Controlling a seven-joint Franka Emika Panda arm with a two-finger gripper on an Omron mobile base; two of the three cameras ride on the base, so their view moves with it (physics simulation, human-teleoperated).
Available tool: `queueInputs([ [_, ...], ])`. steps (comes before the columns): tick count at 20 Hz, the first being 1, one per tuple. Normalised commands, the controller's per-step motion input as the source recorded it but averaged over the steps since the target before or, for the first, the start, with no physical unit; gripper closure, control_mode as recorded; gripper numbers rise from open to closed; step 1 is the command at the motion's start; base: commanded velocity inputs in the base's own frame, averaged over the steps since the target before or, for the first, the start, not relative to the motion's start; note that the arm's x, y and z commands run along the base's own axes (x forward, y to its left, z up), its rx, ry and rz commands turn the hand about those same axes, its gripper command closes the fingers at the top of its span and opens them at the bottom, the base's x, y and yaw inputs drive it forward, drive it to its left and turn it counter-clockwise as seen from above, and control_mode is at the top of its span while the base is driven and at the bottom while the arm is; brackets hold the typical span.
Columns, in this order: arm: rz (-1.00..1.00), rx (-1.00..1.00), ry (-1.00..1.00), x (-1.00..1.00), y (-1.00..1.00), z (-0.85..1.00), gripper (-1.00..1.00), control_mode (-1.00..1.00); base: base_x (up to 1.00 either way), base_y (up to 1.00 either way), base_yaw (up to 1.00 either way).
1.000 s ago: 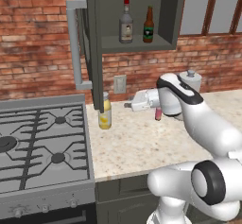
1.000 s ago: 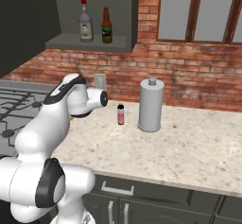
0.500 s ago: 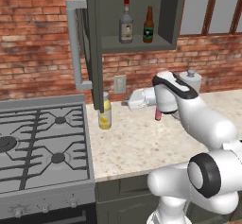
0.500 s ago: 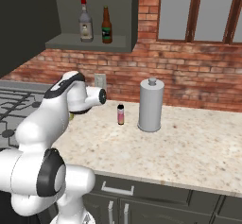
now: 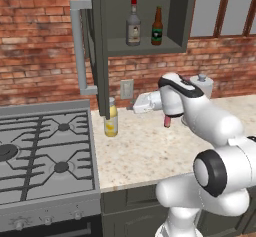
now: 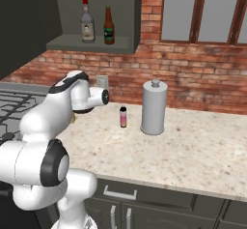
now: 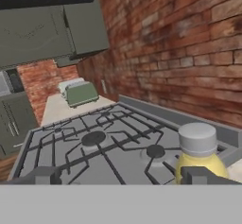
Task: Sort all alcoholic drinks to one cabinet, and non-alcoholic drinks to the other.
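The gripper (image 7: 120,175) is held spread wide, empty, near the yellow bottle (image 7: 198,154) beside the stove (image 7: 94,147).

We can read no text anywhere: the pale label on the grey glass red-capped bottle (image 5: 133,30) and the dark green label on the small brown beer bottle (image 5: 157,28) are too blurred.

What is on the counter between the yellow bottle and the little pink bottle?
Nothing stands there. In the left base view, bare speckled counter stretches from the yellow bottle to the pink bottle.
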Motion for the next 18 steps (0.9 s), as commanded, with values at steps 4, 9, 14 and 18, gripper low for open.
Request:
queueInputs([
  [4,0.00,0.00,0.00,0.16,0.00,-0.14,-1.00,-1.00,0.00,0.00,0.00],
  [9,0.01,0.00,0.00,0.17,0.04,-0.13,-1.00,-1.00,0.00,0.00,0.00],
  [14,0.01,0.00,0.00,0.18,0.06,-0.03,-1.00,-1.00,0.00,0.00,0.00],
  [18,0.02,0.00,0.00,0.16,0.03,-0.02,-1.00,-1.00,0.00,0.00,0.00],
])
